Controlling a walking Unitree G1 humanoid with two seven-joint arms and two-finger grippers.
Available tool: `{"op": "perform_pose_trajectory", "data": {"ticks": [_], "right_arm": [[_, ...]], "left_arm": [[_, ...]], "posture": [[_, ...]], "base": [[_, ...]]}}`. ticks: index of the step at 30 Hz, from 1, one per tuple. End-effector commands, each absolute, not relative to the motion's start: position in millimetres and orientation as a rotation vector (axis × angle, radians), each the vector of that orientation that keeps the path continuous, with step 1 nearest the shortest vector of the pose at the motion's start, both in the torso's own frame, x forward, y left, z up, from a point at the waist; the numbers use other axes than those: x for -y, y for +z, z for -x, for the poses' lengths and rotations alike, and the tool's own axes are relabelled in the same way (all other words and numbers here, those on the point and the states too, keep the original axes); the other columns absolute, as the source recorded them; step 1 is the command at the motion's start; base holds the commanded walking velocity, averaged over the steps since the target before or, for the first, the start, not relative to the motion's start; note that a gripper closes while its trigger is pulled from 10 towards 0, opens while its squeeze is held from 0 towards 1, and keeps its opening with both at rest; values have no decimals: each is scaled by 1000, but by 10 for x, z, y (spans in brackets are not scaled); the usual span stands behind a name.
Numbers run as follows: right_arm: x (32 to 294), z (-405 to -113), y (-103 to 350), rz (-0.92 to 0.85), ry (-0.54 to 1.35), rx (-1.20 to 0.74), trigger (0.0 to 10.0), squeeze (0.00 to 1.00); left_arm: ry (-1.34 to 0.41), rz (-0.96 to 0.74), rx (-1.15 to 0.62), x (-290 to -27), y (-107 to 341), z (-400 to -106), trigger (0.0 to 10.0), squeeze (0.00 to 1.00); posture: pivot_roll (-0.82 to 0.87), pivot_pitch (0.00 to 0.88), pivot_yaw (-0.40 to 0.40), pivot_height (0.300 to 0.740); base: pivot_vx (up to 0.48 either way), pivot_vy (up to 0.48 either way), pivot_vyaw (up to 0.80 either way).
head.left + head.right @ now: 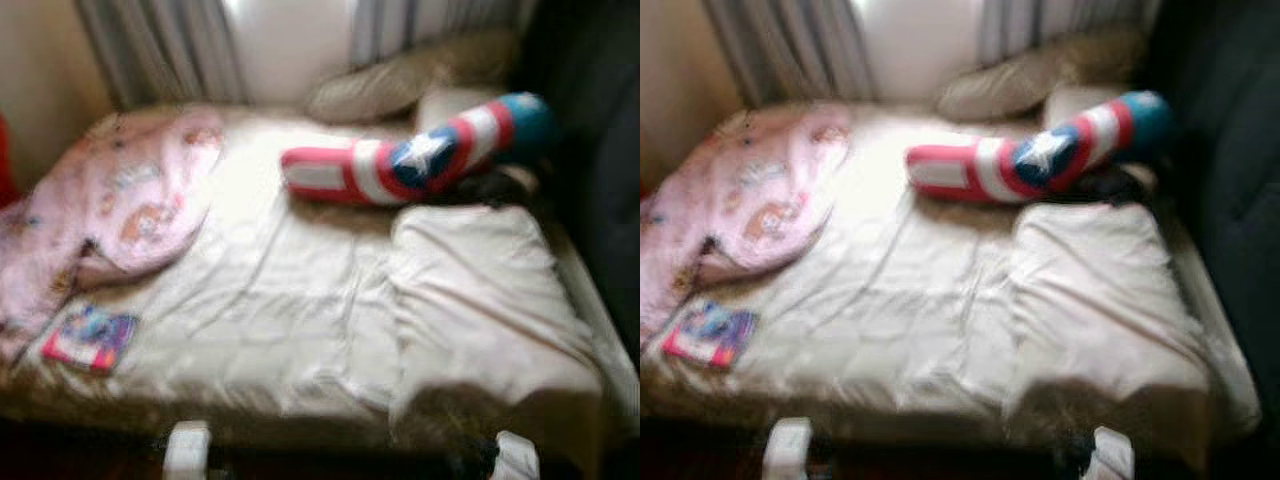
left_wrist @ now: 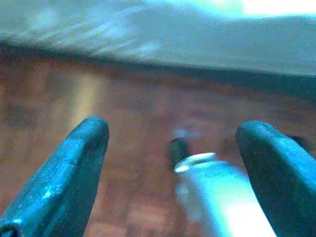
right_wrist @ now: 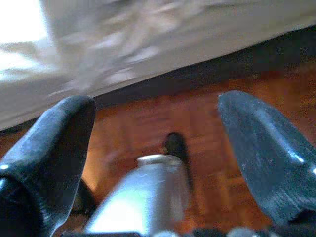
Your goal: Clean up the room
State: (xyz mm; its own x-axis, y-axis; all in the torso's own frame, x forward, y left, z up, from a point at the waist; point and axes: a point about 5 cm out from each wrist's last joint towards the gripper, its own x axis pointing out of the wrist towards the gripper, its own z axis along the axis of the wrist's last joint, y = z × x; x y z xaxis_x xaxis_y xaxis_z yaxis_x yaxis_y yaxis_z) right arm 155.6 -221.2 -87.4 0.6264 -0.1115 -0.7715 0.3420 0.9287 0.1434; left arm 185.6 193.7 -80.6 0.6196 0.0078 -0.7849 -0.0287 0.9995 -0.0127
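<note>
Ahead of both lowered arms, a bed [image 1: 300, 330] covered in a rumpled cream sheet is seen, blurred in the head views. Beyond and to the left of the left gripper [image 2: 173, 148], a pink patterned blanket [image 1: 120, 200] is draped over the bed's far left corner, and a small colourful book [image 1: 90, 338] lies flat on the sheet just beside the blanket's near edge. The left gripper is held low over a reddish wooden floor [image 2: 138, 113] near the foot of the bed; its two black fingers [image 2: 69, 173] are spread wide apart with nothing between them. Farther ahead, towards the right, a long red, white and blue bolster with a white star [image 1: 420, 155] is laid across the bed, with a beige pillow [image 1: 380, 90] behind it against the grey curtains [image 1: 160, 50]. A folded cream pillow or quilt [image 1: 470, 290] is set nearer, ahead of the right gripper [image 3: 158, 138]. The right gripper is likewise held above the floor by the bed's edge, its fingers [image 3: 261, 148] parted widely and holding nothing.
</note>
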Motion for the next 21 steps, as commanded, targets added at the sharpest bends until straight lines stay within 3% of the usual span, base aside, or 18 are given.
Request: {"op": "perform_pose_trajectory", "data": {"ticks": [1, 4, 8, 15, 21], "right_arm": [[2168, -1555, -885, -294, -252, -866, 10000, 0], [2180, -1553, -883, -279, -247, -868, 10000, 0], [2230, -1591, -854, -86, -127, -895, 10000, 0], [2240, -1647, -824, 78, 35, -917, 10000, 0], [2241, -1648, -824, 63, 13, -910, 10000, 0]], "left_arm": [[21, 0, -930, -1922, -837, -1806, 10000, 0], [12, 4, -929, -1840, -840, -1824, 10000, 0], [6, 16, -925, -1741, -837, -1857, 10000, 0], [60, 17, -917, -2155, -781, -1840, 10000, 0], [77, 14, -917, -2190, -759, -1877, 10000, 0]], "posture": [[-19, 0, 40, 740], [-18, 0, 34, 740], [-13, 0, 21, 740], [-7, 0, 6, 740], [-12, 0, 8, 740]], "base": [[0, -304, -688], [0, -304, -690], [0, -307, -158], [0, -235, 0], [0, 0, 0]]}}
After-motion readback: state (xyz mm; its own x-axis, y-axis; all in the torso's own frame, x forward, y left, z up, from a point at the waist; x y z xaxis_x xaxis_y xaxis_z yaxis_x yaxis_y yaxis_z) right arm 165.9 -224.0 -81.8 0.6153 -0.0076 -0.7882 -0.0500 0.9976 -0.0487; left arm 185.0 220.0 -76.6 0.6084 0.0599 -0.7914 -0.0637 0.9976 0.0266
